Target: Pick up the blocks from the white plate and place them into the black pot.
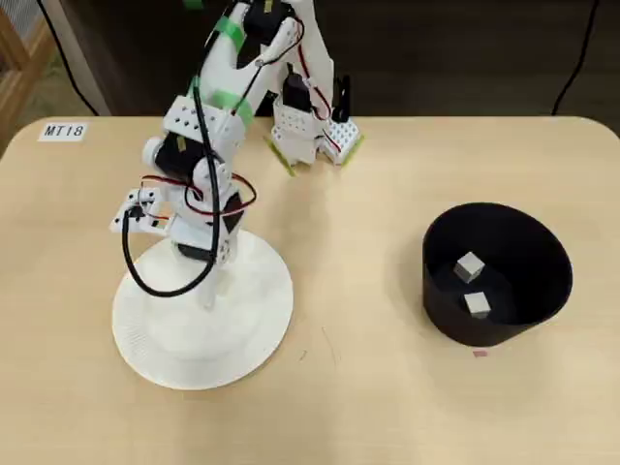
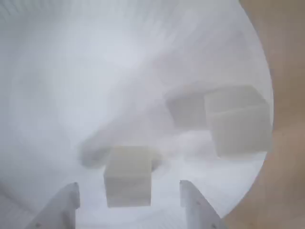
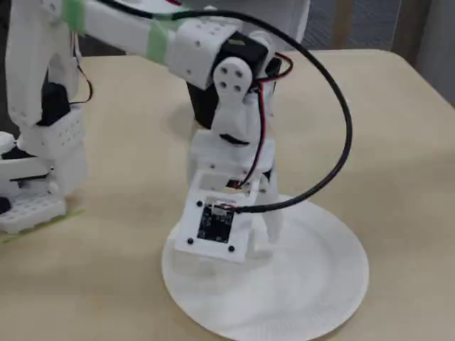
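Up at the bench (image 1: 368,387) corner, a label (image 1: 64,131) reads "MT18". The hand (image 2: 129,200) hangs open over the white plate (image 2: 71,71), fingers either side of one block (image 2: 127,174), not gripping.

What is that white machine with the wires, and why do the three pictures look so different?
It is a small robot arm bolted to a table. One camera looks straight down, one watches from the side, and one rides on the arm's wrist. The arm's gripper is open, with a little cube sitting between its fingers but not squeezed yet. That cube lies on a white plate, next to another cube. Off to the right in the overhead view stands a black pot with two cubes already inside.
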